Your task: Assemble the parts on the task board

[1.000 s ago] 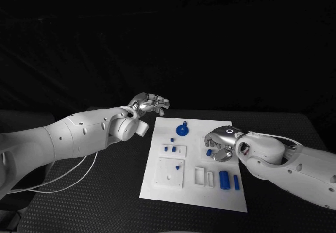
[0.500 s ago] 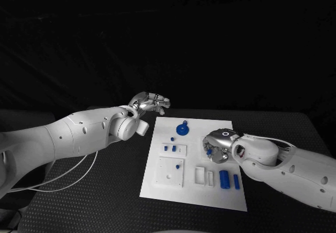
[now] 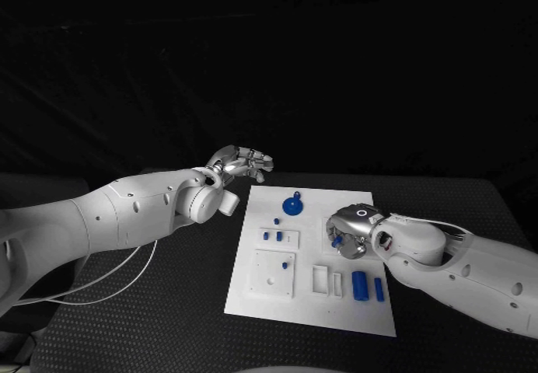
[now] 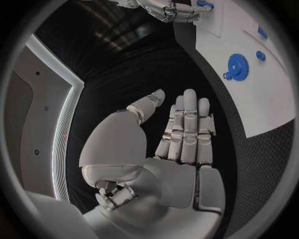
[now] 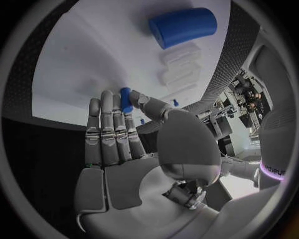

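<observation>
Peg [image 5: 126,99] pinched in the right hand [image 3: 350,233] over the task board [image 3: 253,299] — sockets toward nine o'clock; left hand [image 3: 241,163] open, idle

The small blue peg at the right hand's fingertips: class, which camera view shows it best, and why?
The right wrist view: the blue peg sits close up, between thumb and finger of the right hand. The head view shows only a blue speck under that hand. The left wrist view gives the distant hand.
</observation>
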